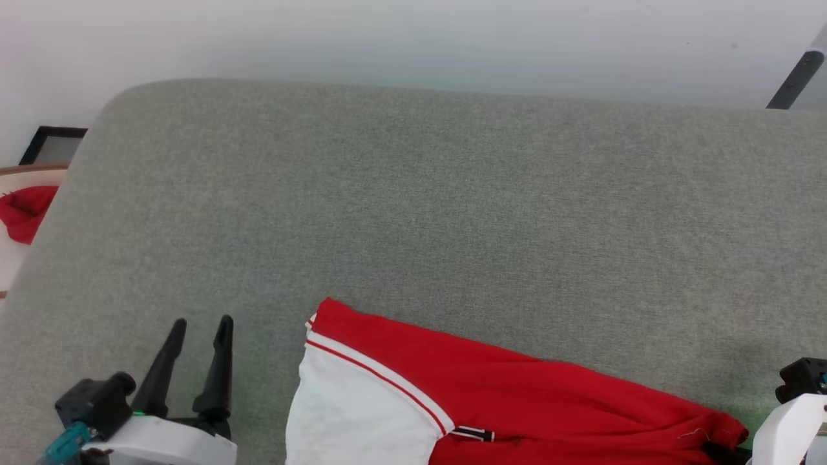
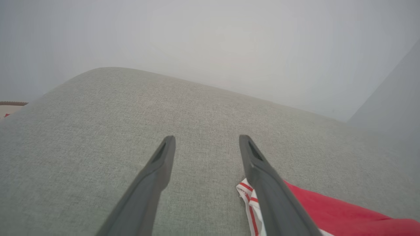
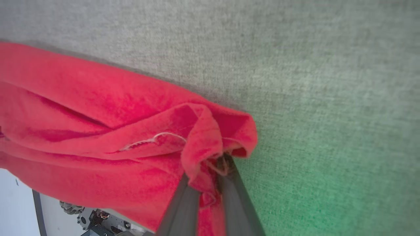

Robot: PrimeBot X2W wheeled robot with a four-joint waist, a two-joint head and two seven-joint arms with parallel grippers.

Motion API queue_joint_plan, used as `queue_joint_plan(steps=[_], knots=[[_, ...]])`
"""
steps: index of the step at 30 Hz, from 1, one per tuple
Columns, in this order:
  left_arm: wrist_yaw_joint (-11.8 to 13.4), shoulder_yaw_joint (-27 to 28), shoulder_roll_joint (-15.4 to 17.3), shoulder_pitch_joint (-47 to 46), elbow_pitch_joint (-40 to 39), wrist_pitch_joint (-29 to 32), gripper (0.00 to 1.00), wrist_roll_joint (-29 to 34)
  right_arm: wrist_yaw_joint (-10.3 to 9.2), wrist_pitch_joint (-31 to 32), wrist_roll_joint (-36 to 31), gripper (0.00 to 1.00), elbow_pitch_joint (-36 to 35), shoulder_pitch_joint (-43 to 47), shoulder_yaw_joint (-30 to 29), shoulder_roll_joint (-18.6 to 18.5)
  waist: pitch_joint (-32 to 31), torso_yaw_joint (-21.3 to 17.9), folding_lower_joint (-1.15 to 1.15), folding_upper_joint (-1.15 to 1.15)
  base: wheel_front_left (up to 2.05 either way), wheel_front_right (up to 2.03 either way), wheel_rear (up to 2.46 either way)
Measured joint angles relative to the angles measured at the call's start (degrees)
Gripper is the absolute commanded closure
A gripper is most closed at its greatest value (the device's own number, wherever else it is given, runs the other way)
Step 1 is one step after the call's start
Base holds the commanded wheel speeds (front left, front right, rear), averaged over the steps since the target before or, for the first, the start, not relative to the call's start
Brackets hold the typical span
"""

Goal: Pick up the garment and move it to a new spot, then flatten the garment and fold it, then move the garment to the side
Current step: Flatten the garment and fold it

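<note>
And the right hand [image 3: 213,164] at four o'clock grips the jersey's [image 1: 517,387] red corner, while the left hand [image 1: 200,326] at seven o'clock hangs spread and empty above the tabletop [image 1: 413,194].

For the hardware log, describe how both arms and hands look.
Left hand: two long black tapering fingers, white wrist shell, black block, teal connector, green light. Right hand: same dark fingers, white forearm shell.
</note>
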Motion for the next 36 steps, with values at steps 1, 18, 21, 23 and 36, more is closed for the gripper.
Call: queue_joint_plan(steps=[1, 18, 21, 23, 36], knots=[[-0.2, 0.2, -0.2, 0.3, 0.0, 0.0, 0.0, 0.1, 0.01, 0.0, 0.0, 1.0, 0.0, -0.1, -0.2, 0.0, -0.1, -0.1, 0.0, 0.0, 0.0, 0.0, 0.0], [-1.3, 2.3, -1.9, 3.4, 0.9, 0.0, 0.0, 2.2, -0.04, 0.1, -1.8, 1.0, 3.4, -2.7, -6.6, -6.3, -4.1, -2.2, 0.0, 0.0, 0.0, 0.0, 0.0], [-1.4, 2.5, -1.9, 4.1, 1.0, 0.0, 0.0, 2.3, -0.04, -0.1, -2.1, 1.0, 3.9, -2.7, -7.3, -7.3, -4.7, -2.6, 0.0, 0.0, 0.0, 0.0, 0.0], [-1.6, 2.6, -1.9, 4.4, 1.1, 0.0, 0.0, 2.3, -0.04, 0.1, -2.0, 1.0, 3.8, -2.7, -7.3, -7.4, -5.2, -2.8, 0.0, 0.0, 0.0, 0.0, 0.0], [-1.5, 2.7, -1.5, 6.4, 1.6, 0.3, 0.0, 1.9, -0.05, 6.3, 7.0, 1.0, -12.9, 0.0, -2.1, -1.5, -8.4, -4.0, 0.0, 0.0, 0.0, 0.0, 0.0]])
